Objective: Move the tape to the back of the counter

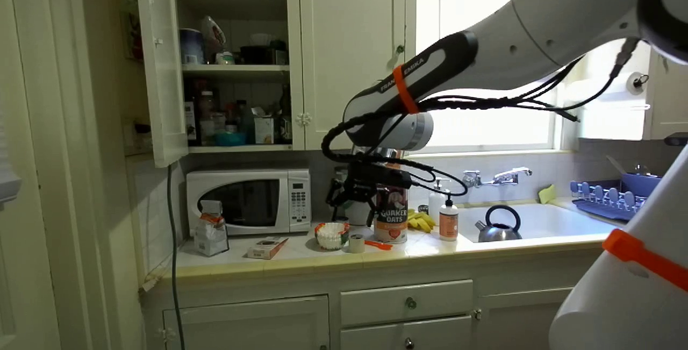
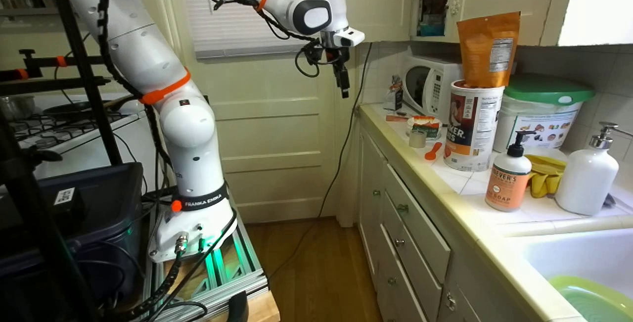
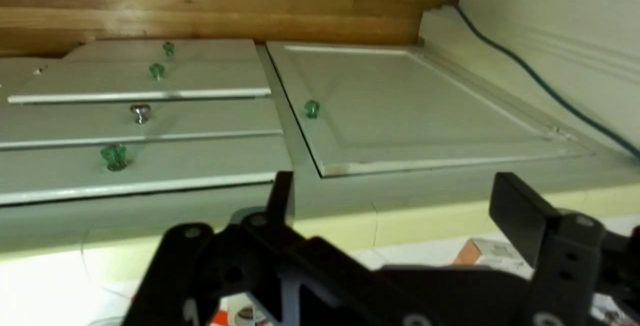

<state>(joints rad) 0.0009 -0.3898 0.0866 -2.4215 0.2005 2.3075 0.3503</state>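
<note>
Currently: tape (image 1: 356, 243) near the front edge of the counter (image 1: 231, 270), gripper (image 3: 395, 191) high with its fingers (image 3: 520, 216) apart.
Working left to right in an exterior view, we note a small bag (image 1: 211, 234) in front of the microwave (image 1: 250, 202), a low box (image 1: 267, 248) lying flat, then a fluted white stack (image 1: 330, 238) with some orange and green on it. Just right of that we log the tape, a small cream-white roll; whether it touches the stack, we cannot tell. Higher up we place the gripper, well apart from the tape; the wrist view gives us a wide gap between the fingers. Right of the tape we mark an orange spoon (image 1: 379, 245), an oats canister (image 1: 394, 226), yellow gloves (image 1: 421, 222), a soap bottle (image 1: 448, 223) and, farther along, a kettle (image 1: 500, 234) at the sink (image 1: 556, 222).
</note>
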